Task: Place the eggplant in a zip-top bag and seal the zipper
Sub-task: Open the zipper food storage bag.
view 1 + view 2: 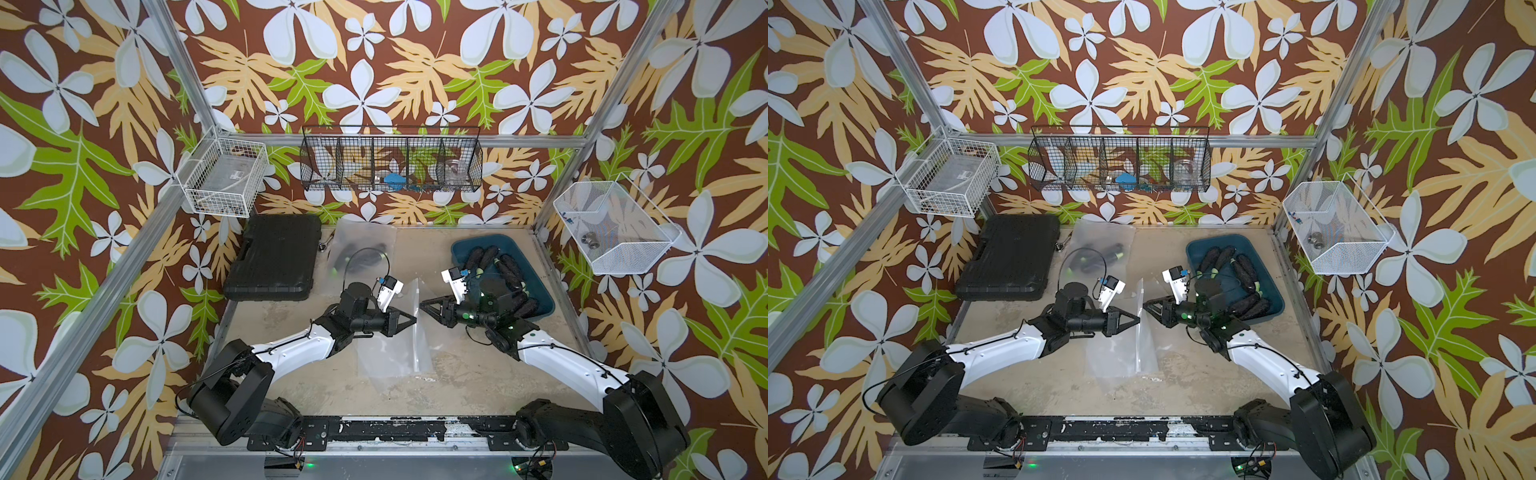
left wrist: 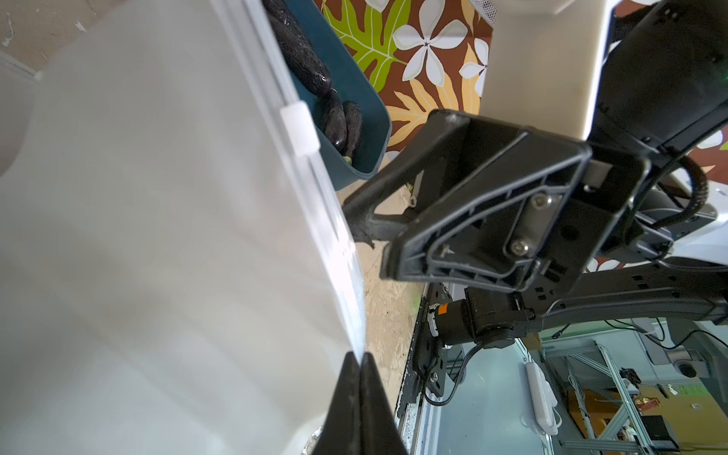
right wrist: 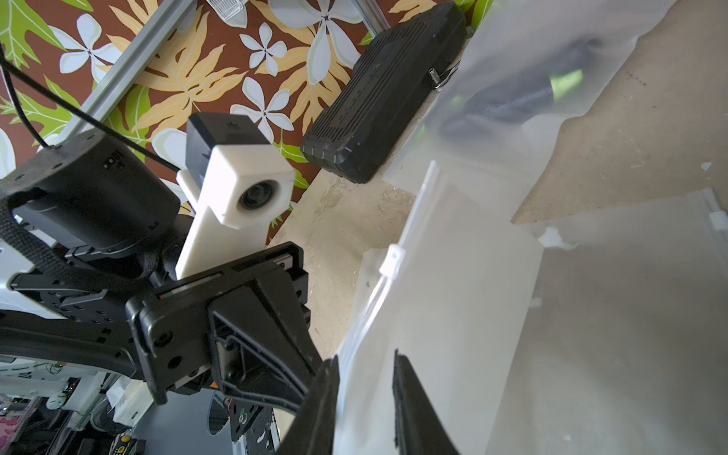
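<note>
The left gripper (image 1: 414, 319), reaching in from 9 o'clock, is pinched tight on the raised zipper rim of the bag (image 1: 390, 353) at table centre. The right gripper (image 1: 421, 306), coming from 3 o'clock, has its jaws narrowly apart with that rim between them. The slider (image 2: 300, 128) sits on the rim toward 12 o'clock, and the eggplants (image 1: 509, 270) lie in the tray (image 1: 467, 248) at 2 o'clock.
</note>
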`<state>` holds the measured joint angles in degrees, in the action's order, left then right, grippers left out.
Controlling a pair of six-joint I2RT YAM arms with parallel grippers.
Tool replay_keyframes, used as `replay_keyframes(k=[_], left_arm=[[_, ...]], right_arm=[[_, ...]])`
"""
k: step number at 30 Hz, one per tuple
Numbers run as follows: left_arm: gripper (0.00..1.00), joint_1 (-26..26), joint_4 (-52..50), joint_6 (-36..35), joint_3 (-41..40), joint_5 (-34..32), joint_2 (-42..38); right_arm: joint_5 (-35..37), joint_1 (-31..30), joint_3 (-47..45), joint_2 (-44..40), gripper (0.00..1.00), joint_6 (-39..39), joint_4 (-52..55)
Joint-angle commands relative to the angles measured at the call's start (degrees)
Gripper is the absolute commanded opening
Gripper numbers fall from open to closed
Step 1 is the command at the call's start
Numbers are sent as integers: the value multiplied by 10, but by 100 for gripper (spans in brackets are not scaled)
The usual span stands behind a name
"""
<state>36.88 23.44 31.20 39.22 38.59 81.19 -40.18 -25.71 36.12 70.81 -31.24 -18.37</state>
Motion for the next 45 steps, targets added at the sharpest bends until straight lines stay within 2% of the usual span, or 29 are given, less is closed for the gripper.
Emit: replay_keyframes(k=[1,10,20,28,45], left_arm=[[0,-2,20,-9,-1,15,-3],[0,-2,20,-9,-1,15,-4],[0,-2,19,-9,4,14,4],[0,-1,18,-11,3,18,-1],[0,-2,17,-14,5,27,0]], right_arm=[[6,0,5,7,26,0,-8],[4,0,-1,17,25,1,-14],[-32,-6,-24,-1,25,-22,-48],[-51,0,-54,-6,22,-32,-75],[-77,-1,-56,8,16,-53,-121]])
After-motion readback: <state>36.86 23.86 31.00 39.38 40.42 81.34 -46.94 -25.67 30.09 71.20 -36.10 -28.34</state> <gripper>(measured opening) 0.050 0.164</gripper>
